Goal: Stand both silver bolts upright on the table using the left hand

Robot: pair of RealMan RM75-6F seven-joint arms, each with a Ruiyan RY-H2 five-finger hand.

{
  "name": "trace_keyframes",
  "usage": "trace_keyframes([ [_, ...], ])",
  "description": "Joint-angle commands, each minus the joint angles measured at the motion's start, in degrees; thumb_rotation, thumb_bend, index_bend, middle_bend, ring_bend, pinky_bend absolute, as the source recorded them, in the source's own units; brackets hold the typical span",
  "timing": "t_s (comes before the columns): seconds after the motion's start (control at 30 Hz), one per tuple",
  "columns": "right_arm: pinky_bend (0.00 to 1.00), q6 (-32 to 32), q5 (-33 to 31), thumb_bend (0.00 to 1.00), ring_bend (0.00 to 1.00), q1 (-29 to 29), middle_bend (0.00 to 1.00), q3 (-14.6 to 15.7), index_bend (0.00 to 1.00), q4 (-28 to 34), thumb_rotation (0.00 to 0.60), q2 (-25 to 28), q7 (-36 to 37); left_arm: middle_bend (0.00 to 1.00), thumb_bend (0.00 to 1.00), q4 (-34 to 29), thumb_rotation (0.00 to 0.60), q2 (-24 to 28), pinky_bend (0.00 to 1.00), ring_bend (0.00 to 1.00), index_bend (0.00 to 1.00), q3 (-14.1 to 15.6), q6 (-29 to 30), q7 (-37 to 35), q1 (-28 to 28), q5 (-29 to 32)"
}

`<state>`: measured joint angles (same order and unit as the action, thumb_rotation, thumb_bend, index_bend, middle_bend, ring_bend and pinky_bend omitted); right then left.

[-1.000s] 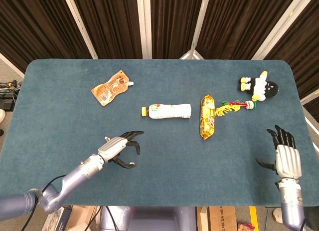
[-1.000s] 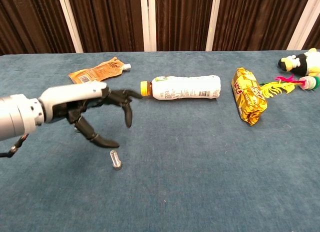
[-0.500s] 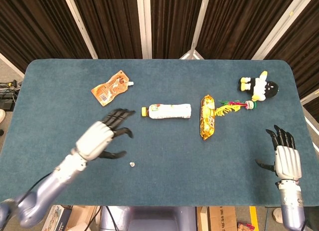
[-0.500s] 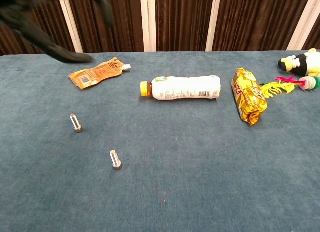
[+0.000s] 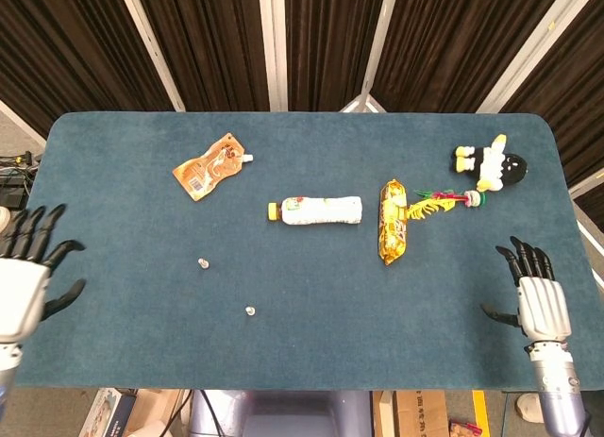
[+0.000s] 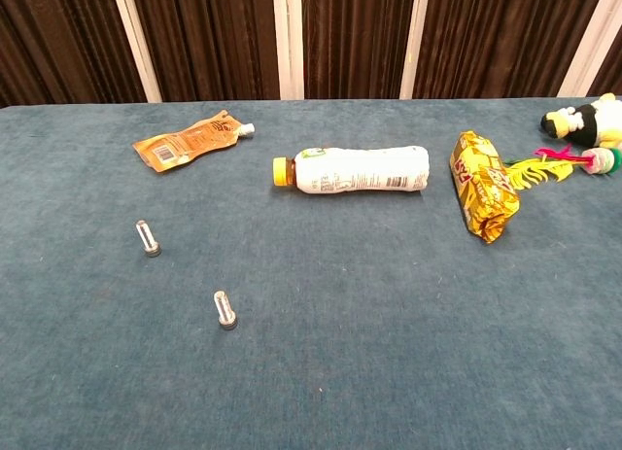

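Two silver bolts stand upright on the blue table. One bolt [image 5: 202, 263] [image 6: 147, 239] is at the left, the other bolt [image 5: 250, 310] [image 6: 225, 310] nearer the front. My left hand [image 5: 25, 272] hovers at the table's left edge, far from both bolts, fingers spread and holding nothing. My right hand [image 5: 535, 293] rests by the front right corner, fingers spread, empty. Neither hand shows in the chest view.
An orange pouch [image 5: 209, 165] lies at the back left. A white bottle [image 5: 319, 210] lies on its side in the middle, a yellow snack bag [image 5: 393, 222] to its right. A feather toy [image 5: 439, 202] and a plush toy [image 5: 492, 163] lie at the back right.
My left hand has let go near the front bolt, lifted, and pulled back to the table's left edge, uncovering both upright bolts. The right hand has barely moved.
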<state>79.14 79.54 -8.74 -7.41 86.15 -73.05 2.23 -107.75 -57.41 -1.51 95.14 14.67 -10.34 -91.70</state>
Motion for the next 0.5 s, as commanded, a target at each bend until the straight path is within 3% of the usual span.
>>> trace_keyframes([
  [0.03, 0.00, 0.0, 0.9, 0.07, 0.02, -0.3, 0.07, 0.4, 0.17, -0.8, 0.600, 0.2, -0.4, 0.03, 0.30, 9.9, 0.600, -1.0, 0.00, 0.00, 0.37, 3.4, 3.2, -19.2, 8.5, 4.5],
  [0.5, 0.00, 3.9, 3.5, 0.07, 0.02, 0.6, 0.07, 0.4, 0.13, -1.5, 0.600, 0.9, 0.8, 0.00, 0.30, 19.6, 0.600, -4.4, 0.00, 0.00, 0.32, 0.8, -3.5, -26.9, 6.5, 6.8],
])
